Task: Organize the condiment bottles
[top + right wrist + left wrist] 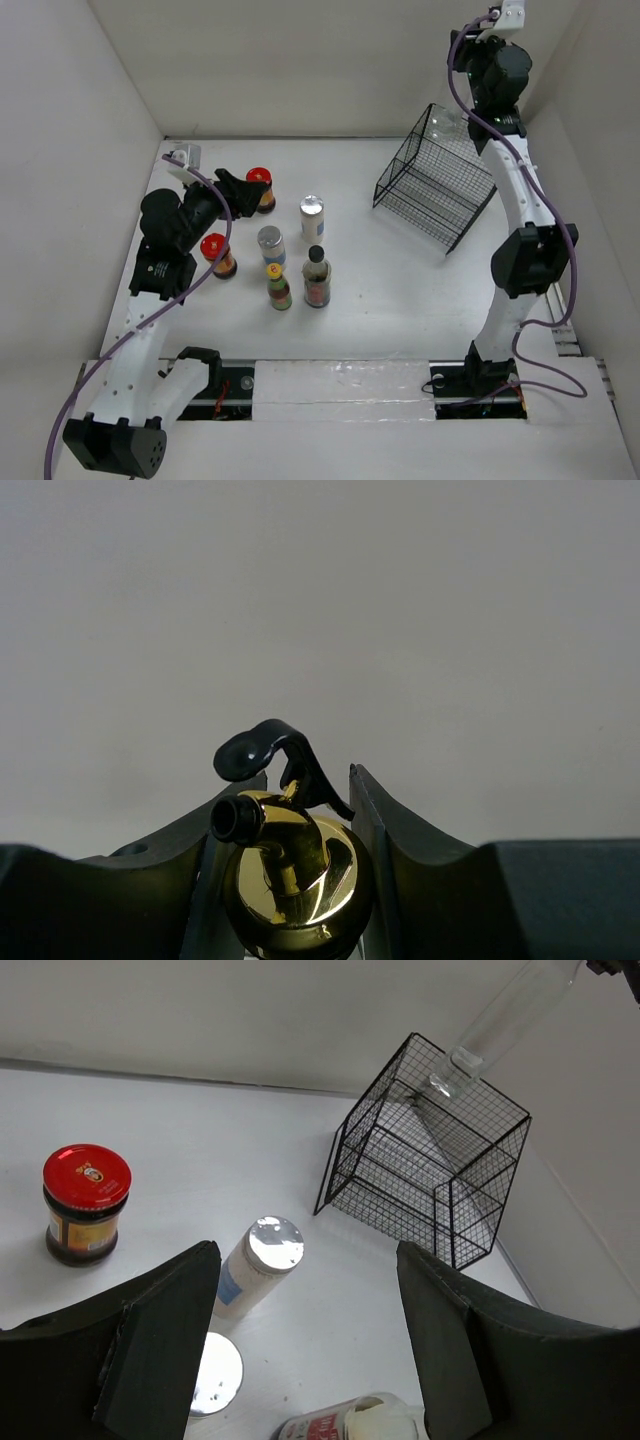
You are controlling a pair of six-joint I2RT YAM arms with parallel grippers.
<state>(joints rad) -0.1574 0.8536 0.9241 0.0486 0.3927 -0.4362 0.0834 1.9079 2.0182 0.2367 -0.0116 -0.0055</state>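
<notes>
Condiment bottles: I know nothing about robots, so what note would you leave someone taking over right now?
Left gripper: open, empty, high above the table.
Right gripper: shut on the tall clear gold-topped bottle, tilted above the black wire basket.
Done: no bottle rests in the basket yet.
To do: six stand on the table: two red-capped dark jars, two silver-lidded jars, yellow-capped green bottle, red-labelled dark bottle.
</notes>
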